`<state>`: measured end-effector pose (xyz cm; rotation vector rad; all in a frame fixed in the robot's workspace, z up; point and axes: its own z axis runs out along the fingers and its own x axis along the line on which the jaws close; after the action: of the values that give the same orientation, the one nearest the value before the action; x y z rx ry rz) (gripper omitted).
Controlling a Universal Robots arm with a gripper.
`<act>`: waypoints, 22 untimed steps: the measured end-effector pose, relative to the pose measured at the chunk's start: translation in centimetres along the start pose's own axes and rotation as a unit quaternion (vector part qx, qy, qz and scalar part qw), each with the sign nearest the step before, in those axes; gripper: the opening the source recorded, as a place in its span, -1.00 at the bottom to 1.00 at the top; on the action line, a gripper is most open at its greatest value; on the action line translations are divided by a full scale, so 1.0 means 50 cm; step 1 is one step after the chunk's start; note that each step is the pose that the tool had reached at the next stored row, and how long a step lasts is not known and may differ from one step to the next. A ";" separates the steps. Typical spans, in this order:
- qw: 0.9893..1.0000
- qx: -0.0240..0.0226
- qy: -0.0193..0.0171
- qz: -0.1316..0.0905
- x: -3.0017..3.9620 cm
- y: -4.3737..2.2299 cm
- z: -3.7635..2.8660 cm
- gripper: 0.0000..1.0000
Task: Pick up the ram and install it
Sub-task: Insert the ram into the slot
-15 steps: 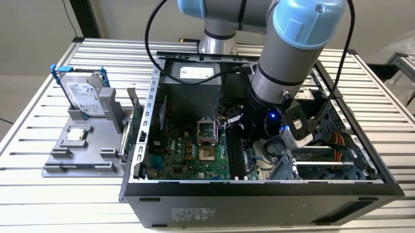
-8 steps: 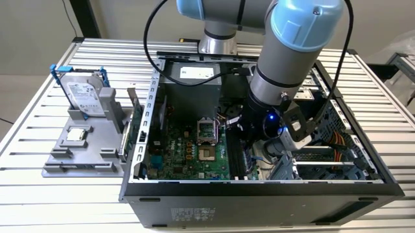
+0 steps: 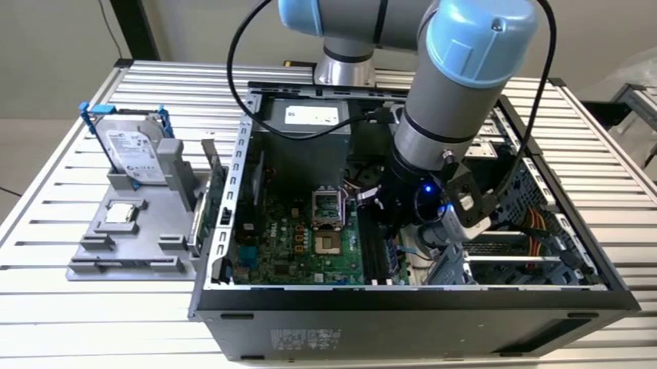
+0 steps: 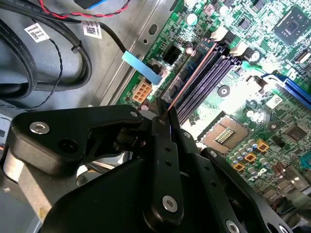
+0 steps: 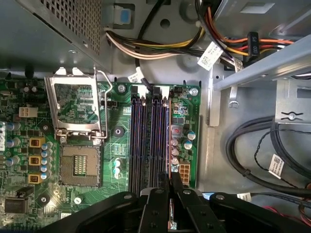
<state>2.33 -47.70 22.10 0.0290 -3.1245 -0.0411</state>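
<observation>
Inside an open computer case [image 3: 411,307], the gripper [image 4: 163,114] pinches the ram [image 4: 187,80] edge-on between its closed jaws. The ram sits over the outermost of 4 black motherboard slots [image 5: 148,141], beside the empty processor socket [image 5: 80,165].

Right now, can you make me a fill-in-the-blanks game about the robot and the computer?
1. The gripper holds the ram over the long dark ___ on the motherboard.
2. The hard drive stands in a ___ frame.
3. The arm reaches into the open computer ___.

Missing words: slots; blue; case.
</observation>
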 end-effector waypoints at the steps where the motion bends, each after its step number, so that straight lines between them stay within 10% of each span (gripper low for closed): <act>1: 1.000 0.000 0.000 0.000 0.000 0.000 0.001 -1.00; 22: 1.000 0.000 0.000 0.000 0.004 0.001 0.008 -1.00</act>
<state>2.11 -47.67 21.70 0.0290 -3.1244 -0.0411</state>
